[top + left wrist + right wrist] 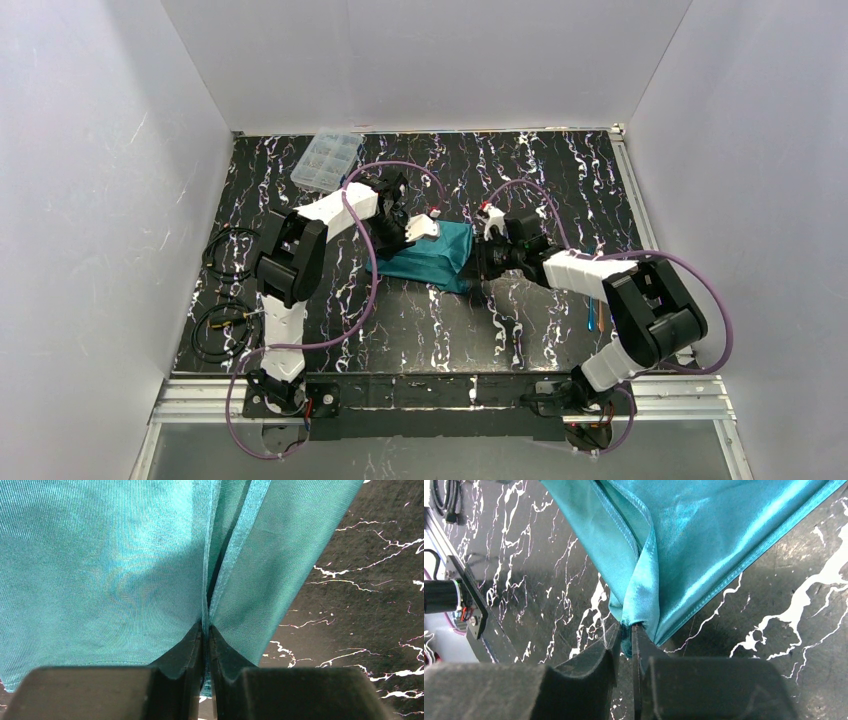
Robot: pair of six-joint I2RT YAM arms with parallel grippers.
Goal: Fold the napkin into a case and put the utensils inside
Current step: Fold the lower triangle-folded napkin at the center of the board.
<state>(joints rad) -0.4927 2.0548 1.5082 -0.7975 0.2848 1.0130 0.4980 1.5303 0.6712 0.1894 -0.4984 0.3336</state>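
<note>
Early days here: the napkin point(440, 256) is mid-table point(520, 180), only partly folded, no real pouch yet. The left tool point(206, 629) is clamped on its hem and the right tool point(626, 629) pinches a corner. The utensils point(592, 316) lie off to the right, not tucked in.

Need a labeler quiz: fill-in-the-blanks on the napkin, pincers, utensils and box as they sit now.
1. The left pincer and the right pincer are both shut on the ____.
2. The napkin lies ____ the two pincers.
3. The utensils lie on the table on the robot's ____ side.
4. The clear compartment box sits at the far ____ corner.
Missing: napkin; between; right; left.
</note>
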